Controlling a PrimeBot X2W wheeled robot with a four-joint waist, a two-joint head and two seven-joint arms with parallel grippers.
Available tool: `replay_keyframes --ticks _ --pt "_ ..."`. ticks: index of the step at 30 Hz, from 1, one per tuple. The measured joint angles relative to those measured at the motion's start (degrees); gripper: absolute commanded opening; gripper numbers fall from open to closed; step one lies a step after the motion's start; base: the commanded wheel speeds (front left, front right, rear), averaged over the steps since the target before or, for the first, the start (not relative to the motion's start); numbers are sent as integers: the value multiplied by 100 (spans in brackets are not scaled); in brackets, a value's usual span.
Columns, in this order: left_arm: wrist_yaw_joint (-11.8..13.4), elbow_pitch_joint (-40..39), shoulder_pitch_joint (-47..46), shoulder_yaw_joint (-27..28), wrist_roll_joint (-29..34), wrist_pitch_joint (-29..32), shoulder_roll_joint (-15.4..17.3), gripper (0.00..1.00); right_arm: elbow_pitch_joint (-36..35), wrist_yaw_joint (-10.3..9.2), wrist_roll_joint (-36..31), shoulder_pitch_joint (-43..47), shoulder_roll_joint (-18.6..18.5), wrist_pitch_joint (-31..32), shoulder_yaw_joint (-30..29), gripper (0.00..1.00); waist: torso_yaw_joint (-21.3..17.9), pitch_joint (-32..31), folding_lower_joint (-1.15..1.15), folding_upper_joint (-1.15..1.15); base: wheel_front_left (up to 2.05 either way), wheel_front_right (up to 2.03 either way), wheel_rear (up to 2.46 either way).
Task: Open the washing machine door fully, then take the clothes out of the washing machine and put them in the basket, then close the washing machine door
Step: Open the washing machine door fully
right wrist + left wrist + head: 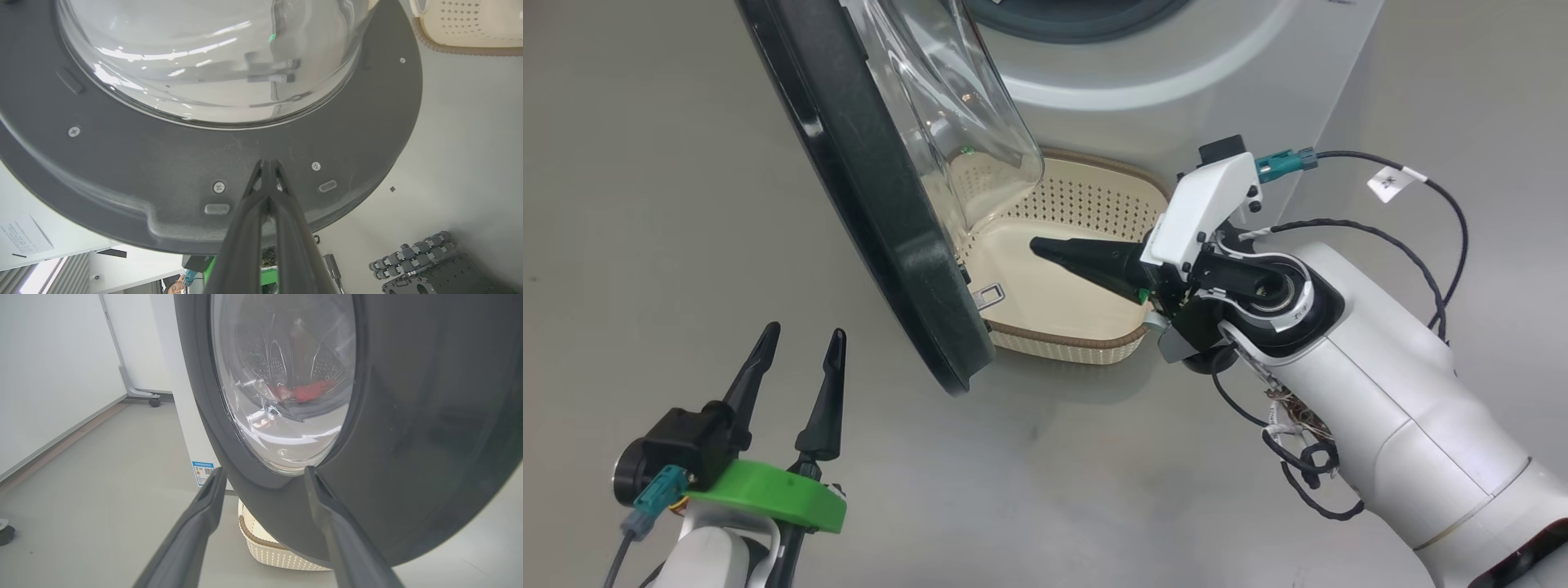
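Washing machine door point(882, 220): swung part open, standing out from the machine's front. The head camera sees its wide black rim nearly edge-on.
Glass bowl point(947, 106): clear, bulging from the door's inner side, hanging over the left end of the basket.
Door latch point(987, 294): small metal loop low on the inner rim, above the basket's near left corner.
Washing machine point(1176, 90): white front-loader behind the door, with a blue label point(203, 472) low on its front.
Drum point(265, 363): perforated steel, seen through the glass from the left wrist camera.
Clothes point(312, 391): a red heap lying low in the drum, seen through the glass. The detail is too blurred to read.
Basket point(1086, 200): cream, perforated, brown woven-look rim. It sits on the floor just before the machine, between the door's inner side and the right arm.
Right gripper point(1039, 245): fingers pressed together with nothing between them. It lies roughly level above the basket, pointing at the door's inner rim. The tips are near that rim, but whether they touch it cannot be judged.
Left gripper point(804, 331): fingers spread well apart, holding nothing. It stands on the door's outer side, near the lower rim and apart from it. From its own wrist camera the two fingers frame the bottom of the rim.
Floor point(645, 204): plain grey, smooth.
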Motion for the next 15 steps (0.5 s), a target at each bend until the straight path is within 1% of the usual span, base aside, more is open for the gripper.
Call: replay_keyframes --ticks 3,5,8,12,15 --pt "0 14 63 69 7 0 27 100 -8 143 -311 7 -185 -241 52 0 -100 -96 0 0 0 0 0" --pt "0 22 91 136 26 0 51 100 -16 190 -492 31 -275 -405 77 0 -173 -166 0 0 0 0 0" --pt "0 59 124 194 101 0 146 100 -58 334 -790 155 -406 -679 152 0 -289 -281 0 0 0 0 0" --pt "0 77 174 291 170 0 243 100 -114 541 -1559 282 -724 -1193 391 0 -443 -460 0 0 0 0 0" --pt "0 98 259 365 201 0 276 100 -118 641 -2116 407 -1004 -1682 489 0 -562 -609 0 0 0 0 0"
